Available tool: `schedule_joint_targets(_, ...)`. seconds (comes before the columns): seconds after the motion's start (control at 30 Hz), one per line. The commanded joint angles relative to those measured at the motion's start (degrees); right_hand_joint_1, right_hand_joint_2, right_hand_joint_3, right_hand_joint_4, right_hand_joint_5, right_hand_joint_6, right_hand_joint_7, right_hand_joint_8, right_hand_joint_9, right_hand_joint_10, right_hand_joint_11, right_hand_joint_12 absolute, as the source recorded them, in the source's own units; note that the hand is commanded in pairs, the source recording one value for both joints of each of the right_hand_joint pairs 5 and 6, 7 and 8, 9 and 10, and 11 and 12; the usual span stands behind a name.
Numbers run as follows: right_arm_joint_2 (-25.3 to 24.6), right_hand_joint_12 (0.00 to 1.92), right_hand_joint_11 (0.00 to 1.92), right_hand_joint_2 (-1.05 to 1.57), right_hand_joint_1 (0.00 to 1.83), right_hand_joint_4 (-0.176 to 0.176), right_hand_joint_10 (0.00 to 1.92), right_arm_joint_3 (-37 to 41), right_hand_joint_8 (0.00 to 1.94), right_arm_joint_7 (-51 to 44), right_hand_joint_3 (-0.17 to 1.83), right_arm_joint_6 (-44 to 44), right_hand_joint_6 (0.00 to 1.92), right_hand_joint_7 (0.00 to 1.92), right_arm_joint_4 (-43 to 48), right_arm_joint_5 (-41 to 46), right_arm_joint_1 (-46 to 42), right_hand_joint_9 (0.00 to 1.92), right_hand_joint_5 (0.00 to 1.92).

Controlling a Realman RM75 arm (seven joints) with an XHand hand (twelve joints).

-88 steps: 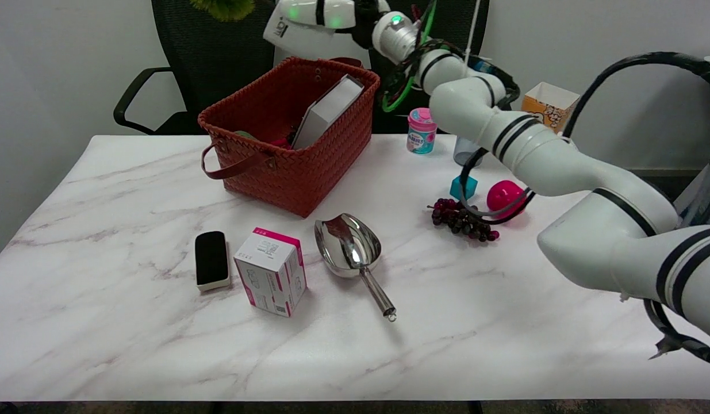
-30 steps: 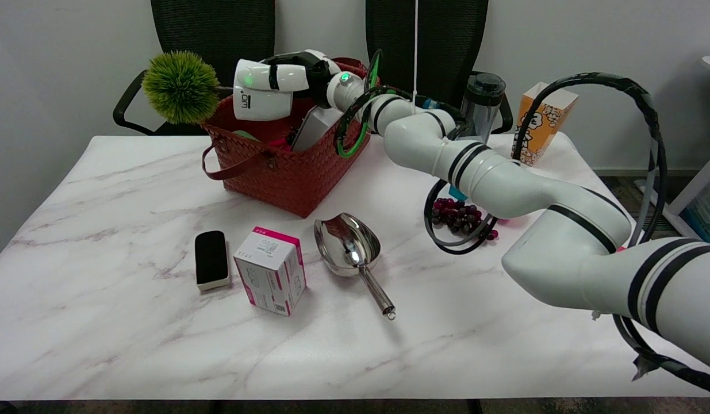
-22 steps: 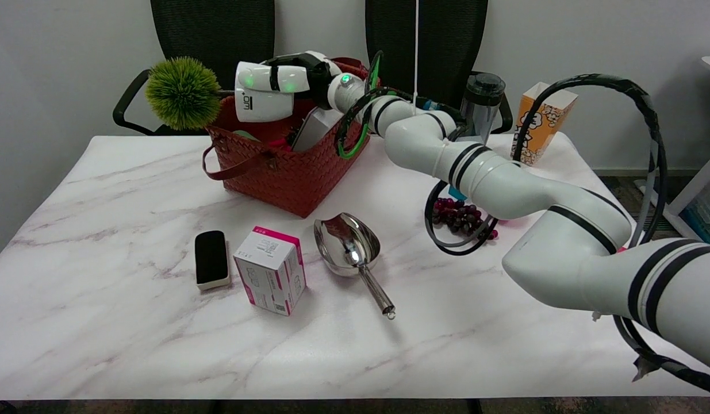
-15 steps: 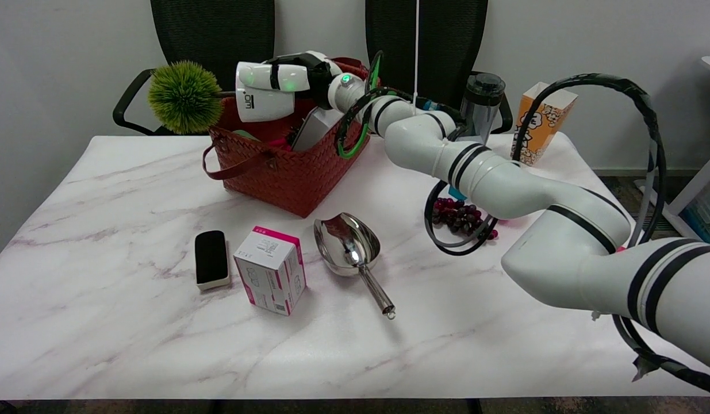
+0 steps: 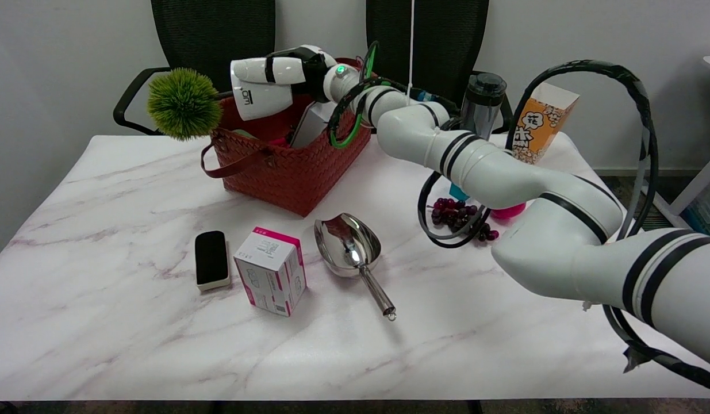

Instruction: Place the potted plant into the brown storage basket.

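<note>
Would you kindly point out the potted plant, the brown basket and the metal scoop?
potted plant (image 5: 183,103), head view, green spiky ball
brown basket (image 5: 309,172), head view, woven front wall
metal scoop (image 5: 346,244), head view, shiny bowl

Woven basket (image 5: 297,172); glossy metal scoop (image 5: 349,247).

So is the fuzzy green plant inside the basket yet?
Not fully. The green plant pokes out past the brown basket's left corner, above the rim. Its pot is hidden, so whether it rests inside is unclear.

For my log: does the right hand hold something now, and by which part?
It appears to hold the potted plant above the basket's left rim. The white wrist hides the right hand, so the place of the hold cannot be told.
</note>
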Motion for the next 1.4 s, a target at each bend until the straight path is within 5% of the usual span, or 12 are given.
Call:
schedule_joint_targets(0.03,-2.0,0.67,0.67,0.86,1.10,0.000,1.02,0.4,1.21,-1.2,0.65,1.3,0.82,1.21,-1.7,0.0,2.7,1.02,0.82)
schedule_joint_targets(0.97,-3.7,0.66,0.66,0.89,1.08,0.000,1.02,5.0,1.23,-5.5,0.67,0.8,0.82,1.23,-13.5,-0.4,7.1,1.02,0.82)
schedule_joint_targets(1.4,-3.4,0.61,0.61,0.92,1.05,0.000,0.98,14.5,1.24,-18.3,0.71,2.7,0.85,1.24,-15.6,0.0,7.1,0.98,0.85)
